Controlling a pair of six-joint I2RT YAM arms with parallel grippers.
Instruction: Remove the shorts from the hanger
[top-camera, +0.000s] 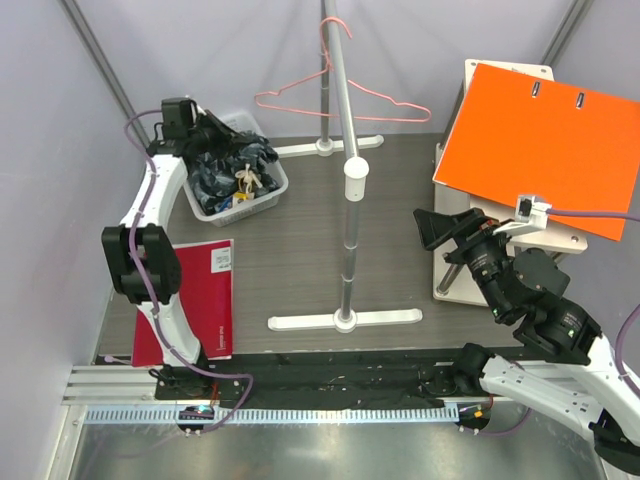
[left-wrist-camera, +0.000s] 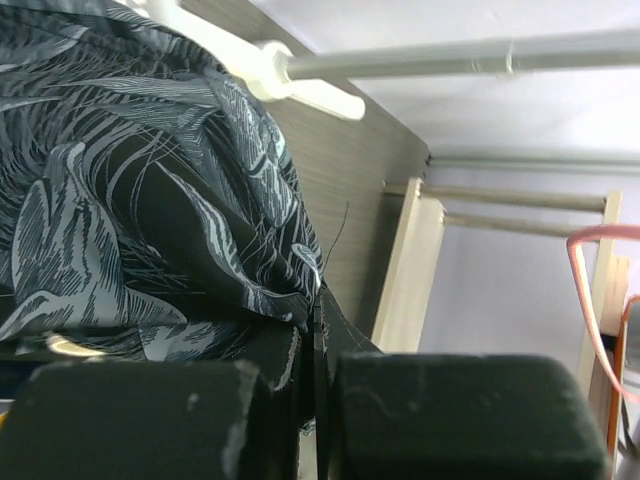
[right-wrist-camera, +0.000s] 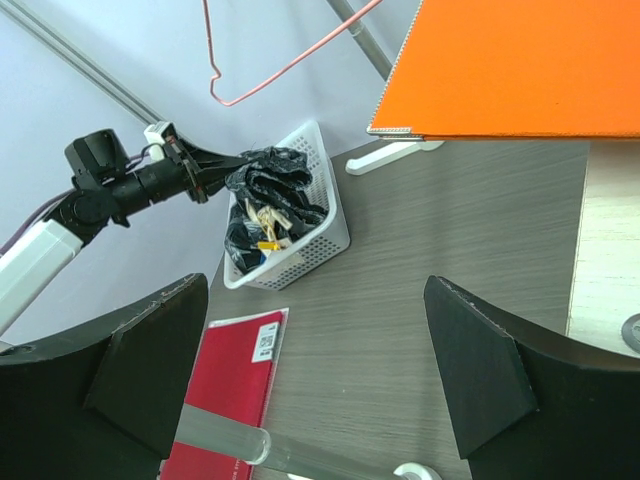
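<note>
The shorts (top-camera: 228, 168) are bunched in and just above the white basket (top-camera: 272, 195) at the far left of the table (top-camera: 400, 270). They are well apart from the hanger (top-camera: 345, 100), which hangs bare on the grey rail (top-camera: 349, 235). The left tool (left-wrist-camera: 318, 420) is clenched on a fold of the cloth, which is pinched thin between its pads. The right tool (right-wrist-camera: 320, 370) is spread wide with nothing held, over the right of the table.

The cloth is judged soft, light and limp. It is expected to sag from any pinch, so a hem or waistband edge is best taken. How much of the garment rests in the basket is hidden by its folds. The small pale things among the cloth are wooden clothes pegs.
</note>
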